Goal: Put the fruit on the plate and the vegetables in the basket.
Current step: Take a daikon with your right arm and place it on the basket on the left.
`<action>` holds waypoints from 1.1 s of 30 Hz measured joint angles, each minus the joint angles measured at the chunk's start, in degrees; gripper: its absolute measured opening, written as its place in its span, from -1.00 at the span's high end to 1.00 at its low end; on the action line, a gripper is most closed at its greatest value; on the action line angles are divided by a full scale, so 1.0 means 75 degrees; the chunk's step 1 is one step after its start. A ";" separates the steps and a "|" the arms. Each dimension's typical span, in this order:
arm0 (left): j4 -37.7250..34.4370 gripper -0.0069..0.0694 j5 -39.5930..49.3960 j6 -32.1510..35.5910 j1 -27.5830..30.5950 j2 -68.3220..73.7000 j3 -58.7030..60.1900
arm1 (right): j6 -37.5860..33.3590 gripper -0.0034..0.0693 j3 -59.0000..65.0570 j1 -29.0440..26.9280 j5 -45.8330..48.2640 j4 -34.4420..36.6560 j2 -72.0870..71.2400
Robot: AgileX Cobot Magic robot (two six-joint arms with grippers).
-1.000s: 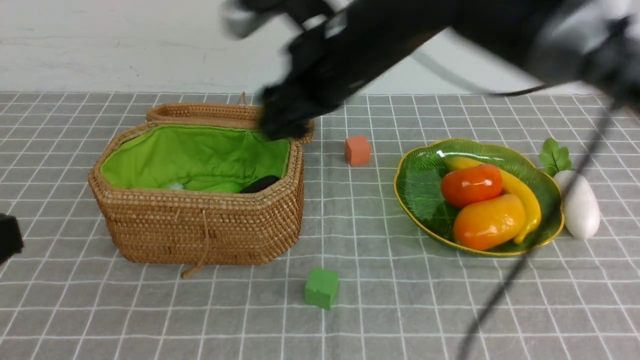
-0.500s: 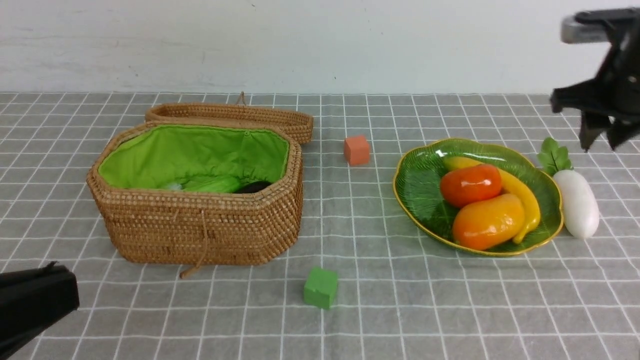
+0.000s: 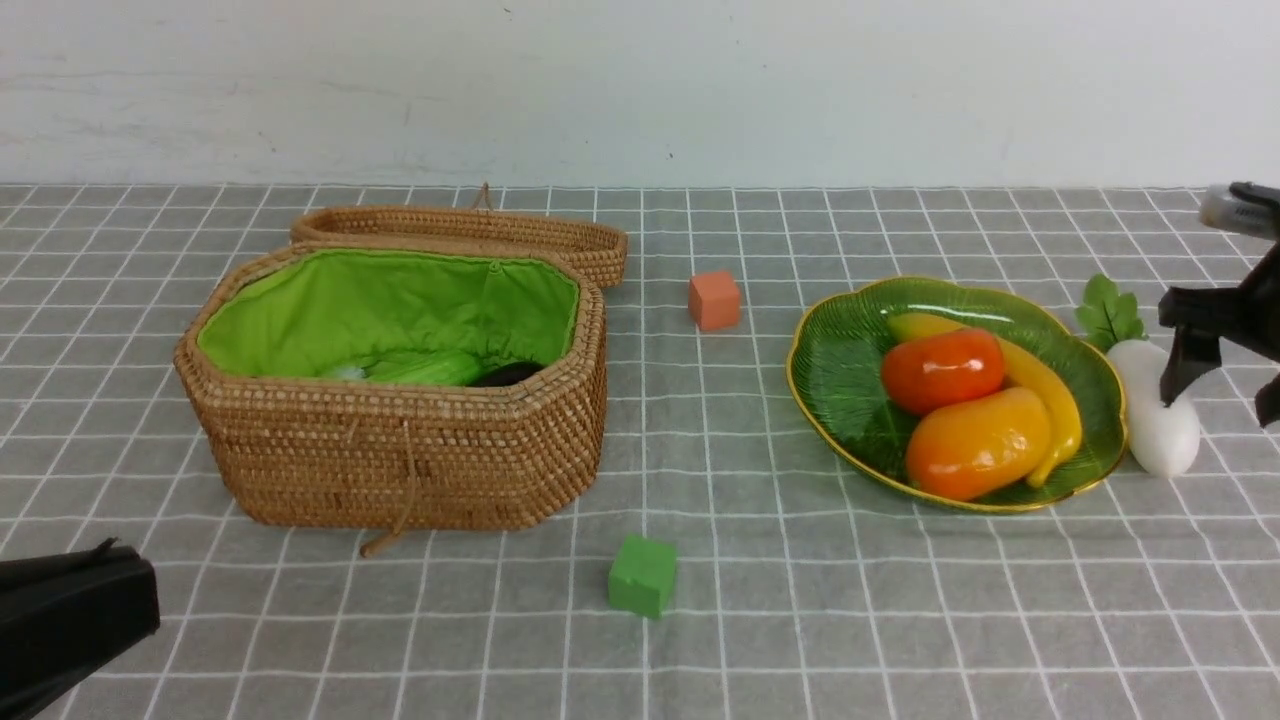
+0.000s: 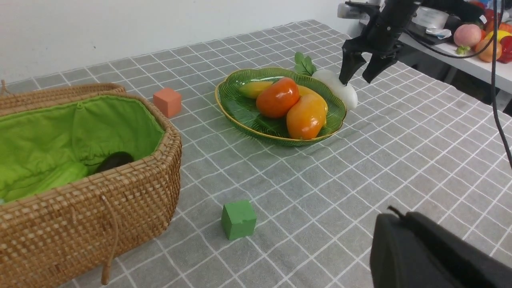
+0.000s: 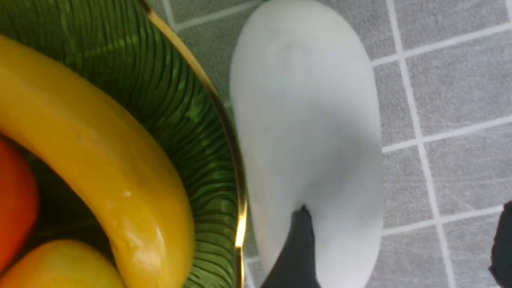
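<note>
Front view: radish point(image 3: 1158, 425) on the table at the plate's point(image 3: 840, 370) 3 o'clock, outside the basket point(image 3: 400, 460); right gripper point(image 3: 1218, 400) released above it; left gripper point(image 3: 110, 590) clenched.
Left wrist view: one finger point(image 4: 347, 74) overlaps the radish point(image 4: 340, 90).
Right wrist view: finger point(image 5: 298, 248) over the radish point(image 5: 308, 112), plate point(image 5: 236, 160) just beside.
Risk: lowering so, the finger may shove the radish into the plate.
</note>
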 joint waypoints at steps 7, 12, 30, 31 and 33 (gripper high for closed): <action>-0.0008 0.85 0.0029 0.0000 0.0000 0.0000 0.0000 | -0.0450 -0.72 -0.0007 -0.0089 -0.0229 0.0622 0.0282; -0.0008 0.85 0.0032 0.0000 0.0000 0.0000 0.0000 | -0.0514 -0.72 -0.0007 -0.0089 -0.0281 0.0476 0.0378; 0.0132 0.85 0.0064 -0.0039 0.0000 0.0000 0.0000 | -0.1321 -0.53 -0.0031 -0.0111 -0.0681 0.0362 0.0832; 0.0220 0.85 0.0064 -0.0056 0.0000 0.0000 0.0000 | -0.1314 -0.53 -0.0039 -0.0111 -0.0655 0.0368 0.0825; 0.0285 0.85 0.0015 -0.0093 0.0000 0.0000 0.0000 | -0.1277 -0.53 -0.0045 -0.0111 -0.0517 0.0380 0.0776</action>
